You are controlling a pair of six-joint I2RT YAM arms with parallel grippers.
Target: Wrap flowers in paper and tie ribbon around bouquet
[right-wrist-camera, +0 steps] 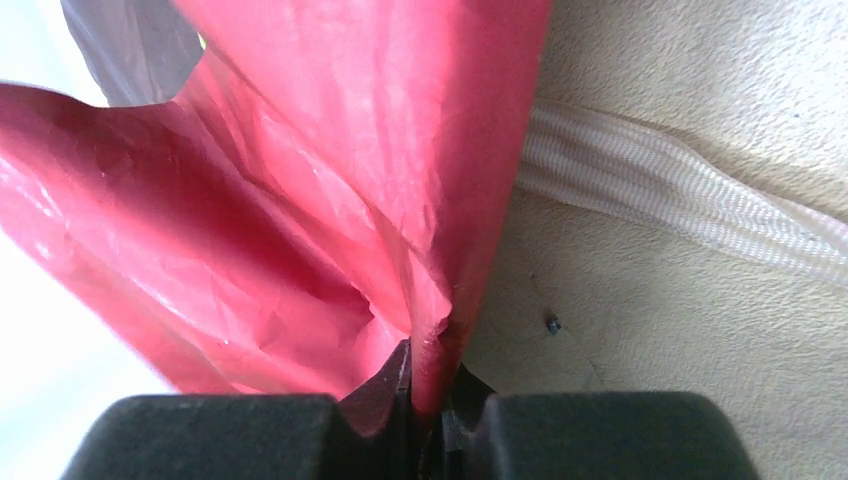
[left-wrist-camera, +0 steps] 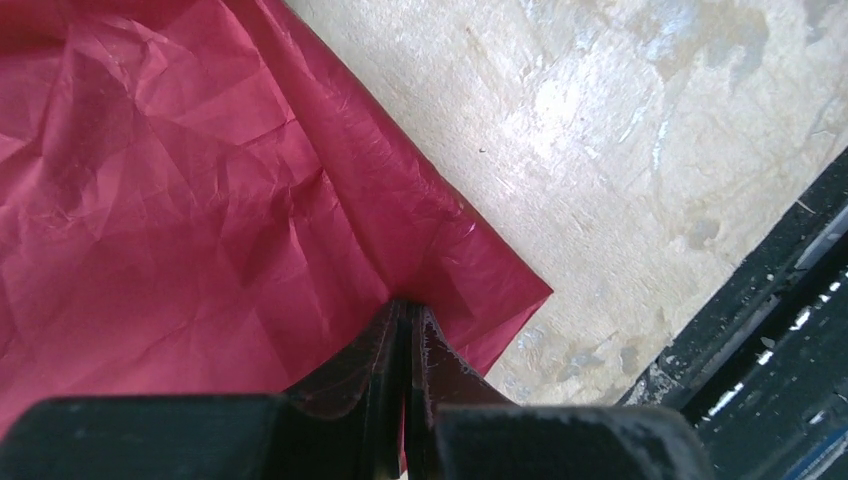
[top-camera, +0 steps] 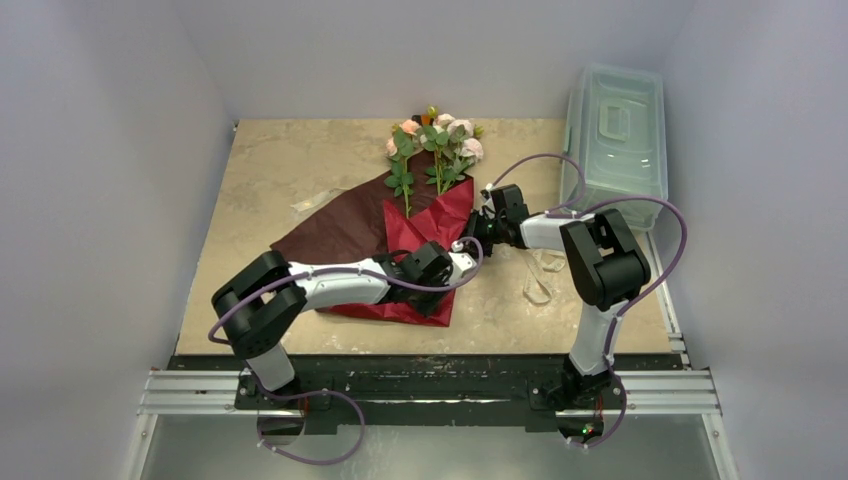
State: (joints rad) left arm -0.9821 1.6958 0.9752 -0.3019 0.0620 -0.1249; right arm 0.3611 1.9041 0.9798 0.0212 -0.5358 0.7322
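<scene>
On the mottled beige bench (top-camera: 270,160), a crinkly paper sheet (top-camera: 330,228), maroon one face, bright red the other, lies beneath green-stemmed pink and white flowers (top-camera: 435,140) whose long axis runs near to far, blooms farthest. The left end effector (left-wrist-camera: 405,312) is clamped tight on the red edge by its near corner, the right end effector (right-wrist-camera: 430,352) pinched on the same flap farther up, a ribbed cream ribbon (right-wrist-camera: 680,195) flat beside it. Judgement: stems lie left of both grips, so the flap must cross leftward.
</scene>
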